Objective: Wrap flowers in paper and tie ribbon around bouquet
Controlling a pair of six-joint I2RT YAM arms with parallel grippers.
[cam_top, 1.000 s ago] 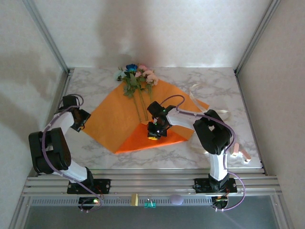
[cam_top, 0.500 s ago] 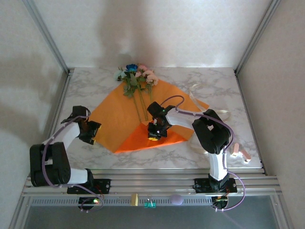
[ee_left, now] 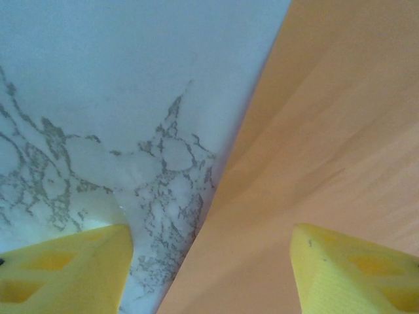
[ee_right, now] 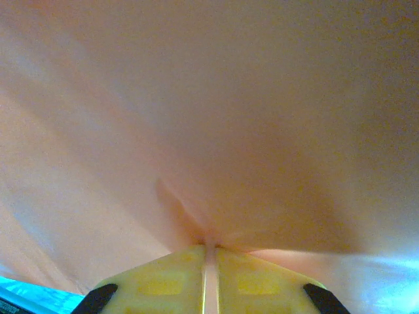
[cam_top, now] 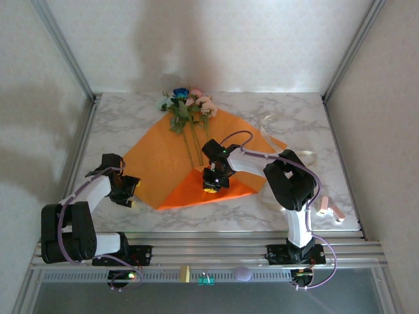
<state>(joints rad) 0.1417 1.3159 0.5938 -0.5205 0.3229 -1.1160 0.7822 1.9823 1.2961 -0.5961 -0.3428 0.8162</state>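
My left tool (ee_left: 209,268) stands apart at the near-left edge of the paper (ee_left: 327,131), one finger over the desk (ee_left: 98,98), one over the sheet. My right tool (cam_top: 211,185) is clamped on a raised paper fold. Farther back lie the flowers (cam_top: 186,104), stems on the paper, heads past its far corner. The ribbon (cam_top: 267,127) lies at the right.

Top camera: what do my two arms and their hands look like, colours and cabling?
The left arm and right arm have white links with bulky black joint housings, and thin purple cables loop alongside. The left hand and right hand each end in two blocky yellow fingers with recessed pockets.
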